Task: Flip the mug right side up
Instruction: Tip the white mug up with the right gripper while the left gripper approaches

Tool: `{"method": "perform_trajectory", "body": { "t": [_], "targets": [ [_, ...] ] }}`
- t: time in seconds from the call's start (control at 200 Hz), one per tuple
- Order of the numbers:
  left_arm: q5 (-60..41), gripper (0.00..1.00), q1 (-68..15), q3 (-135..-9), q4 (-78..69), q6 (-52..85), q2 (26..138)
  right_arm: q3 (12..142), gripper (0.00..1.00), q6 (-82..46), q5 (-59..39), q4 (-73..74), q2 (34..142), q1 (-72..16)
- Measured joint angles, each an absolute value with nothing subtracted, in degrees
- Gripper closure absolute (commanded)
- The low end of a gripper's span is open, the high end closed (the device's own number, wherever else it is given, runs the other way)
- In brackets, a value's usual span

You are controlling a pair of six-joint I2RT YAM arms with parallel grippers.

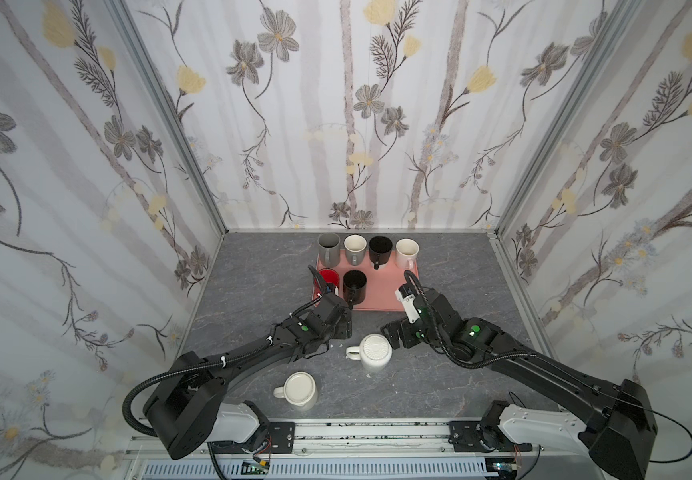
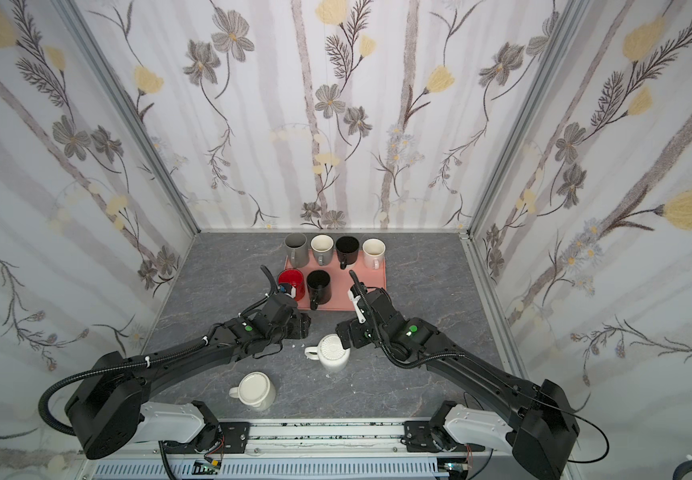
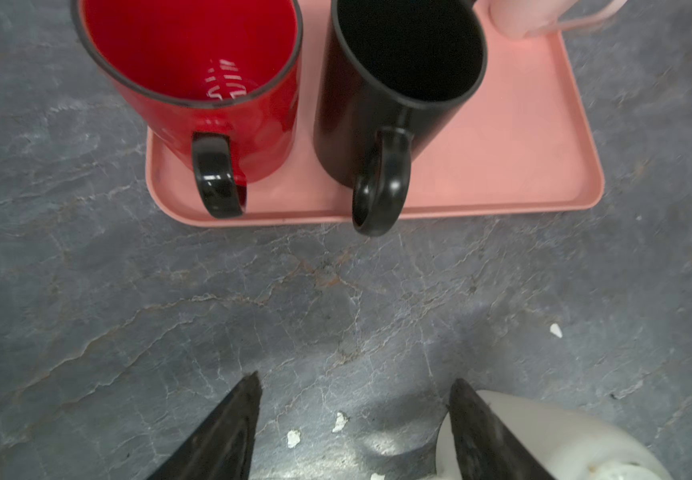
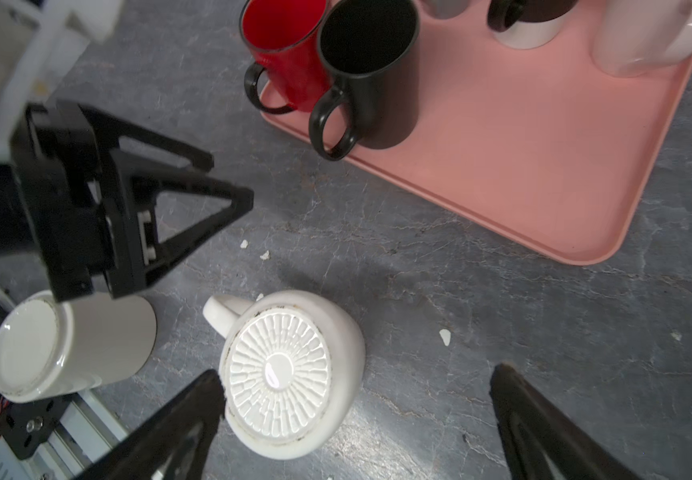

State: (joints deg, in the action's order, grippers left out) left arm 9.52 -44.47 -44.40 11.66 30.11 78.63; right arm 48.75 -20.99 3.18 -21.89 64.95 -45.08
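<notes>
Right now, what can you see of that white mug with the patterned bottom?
The mug looks like glazed white ceramic, squat and rounded, with a loop handle. It stands upside down, mouth on the grey marbled table, its base up, showing raised ribs fanning from a smooth centre. It sits off the pink tray, with small white chips nearby. The right gripper is open, close beside it; whether a finger touches it I cannot tell.
</notes>
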Motion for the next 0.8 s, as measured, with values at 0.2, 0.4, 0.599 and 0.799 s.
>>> {"method": "perform_trajectory", "body": {
  "t": [0.2,0.4,0.599,0.799],
  "targets": [
    [10.5,0.3,-48.1,-44.9,14.6,30.0,81.5,47.3,0.0,-22.0,3.4,-20.8,62.7,-41.1],
    [10.9,0.32,-51.0,-44.2,17.3,31.2,82.0,46.5,0.0,-22.3,3.3,-19.2,62.4,-39.3],
    [8.7,0.37,-54.1,-42.1,19.3,32.9,79.4,45.8,0.0,-22.3,2.7,-18.0,62.4,-38.2],
    [5.8,0.44,-56.6,-40.6,21.7,34.6,74.2,45.7,0.0,-22.3,1.3,-17.1,62.6,-37.7]
  ]
}}
